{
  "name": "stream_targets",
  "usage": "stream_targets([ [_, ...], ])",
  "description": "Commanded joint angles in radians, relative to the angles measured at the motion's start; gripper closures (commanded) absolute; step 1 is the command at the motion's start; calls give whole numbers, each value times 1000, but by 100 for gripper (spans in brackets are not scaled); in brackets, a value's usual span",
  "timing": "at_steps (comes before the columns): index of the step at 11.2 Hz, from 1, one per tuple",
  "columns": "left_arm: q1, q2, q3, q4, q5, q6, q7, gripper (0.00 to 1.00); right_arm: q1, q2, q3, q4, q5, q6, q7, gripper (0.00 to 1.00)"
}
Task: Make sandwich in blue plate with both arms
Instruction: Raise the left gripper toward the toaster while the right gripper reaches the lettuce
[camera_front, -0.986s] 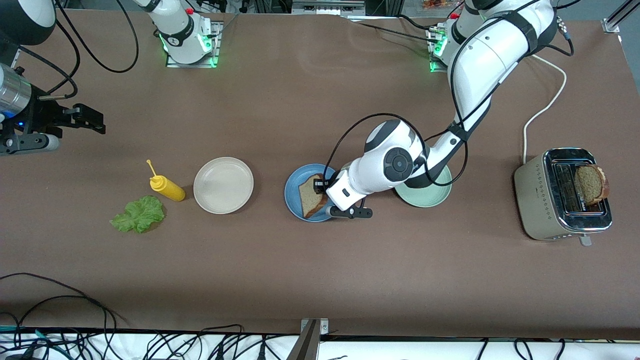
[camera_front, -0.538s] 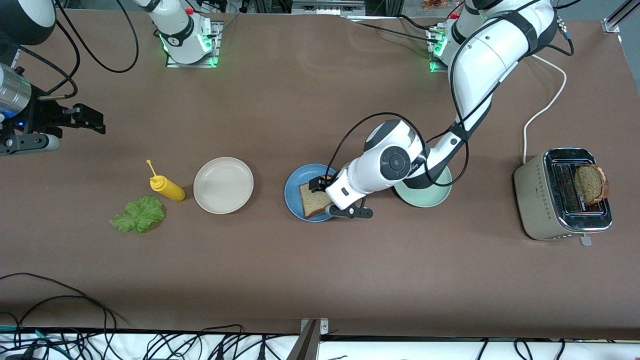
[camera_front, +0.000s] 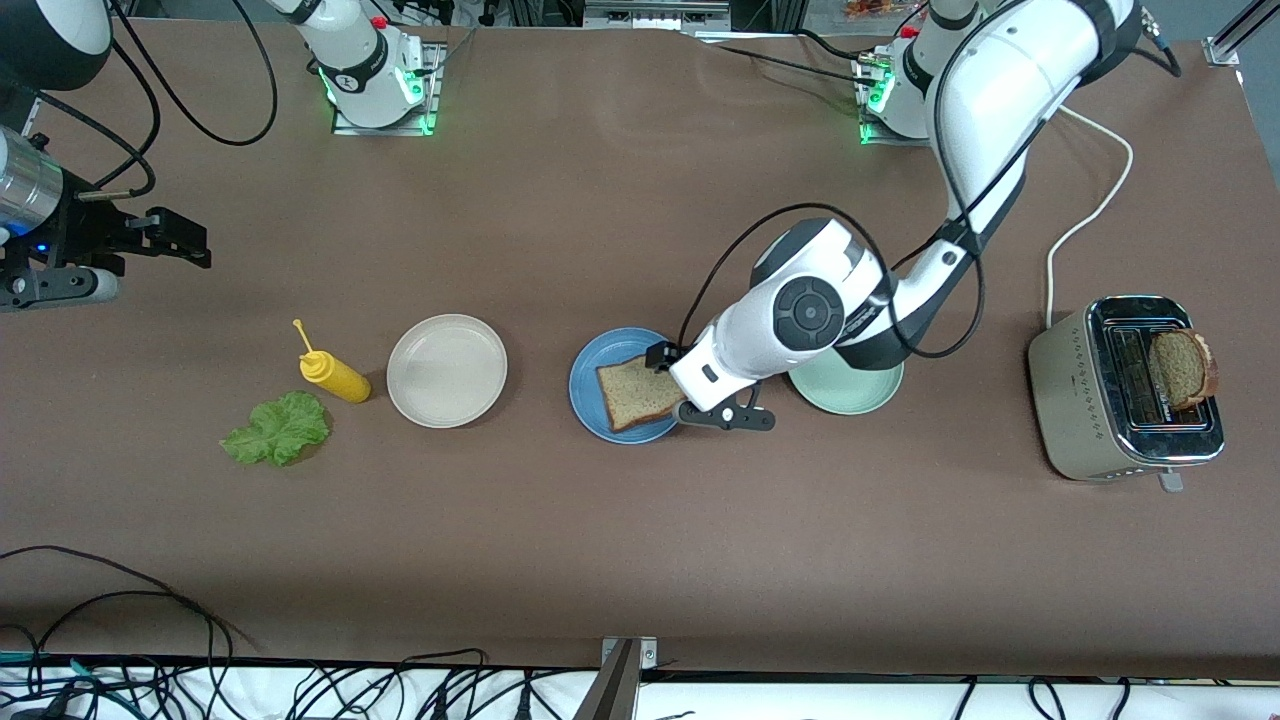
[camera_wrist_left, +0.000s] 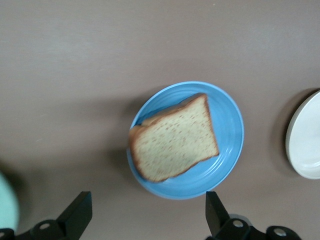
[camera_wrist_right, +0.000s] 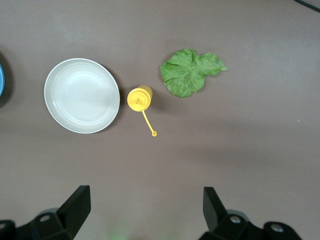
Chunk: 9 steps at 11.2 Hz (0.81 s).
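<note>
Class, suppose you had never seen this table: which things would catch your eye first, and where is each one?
First, the left arm bent low over the table's middle, its open left gripper just over the blue plate, where one bread slice lies flat. Next, the toaster at the left arm's end, a second slice sticking out. The lettuce and yellow bottle lie toward the right arm's end, beside the beige plate.

Matte blue plate (camera_front: 592, 398), porous bread slice (camera_front: 638, 391).

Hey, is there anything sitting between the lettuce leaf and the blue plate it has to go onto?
Yes. The yellow squeeze bottle and the beige plate stand on the table between the lettuce leaf and the blue plate, which holds one bread slice.
</note>
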Motion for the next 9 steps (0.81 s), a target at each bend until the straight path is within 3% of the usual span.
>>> stream_targets([
  [1,26,-149,35,-17,29,-183,-12,0,1,6,-2,-6,2,20,-7,0],
  [6,47,-355,183,-10,16,-415,11,0,-36,58,-9,-3,14,89,-109,0],
  [9,47,-441,269,-5,13,-485,223,0,-71,133,-9,-3,35,169,-193,0],
])
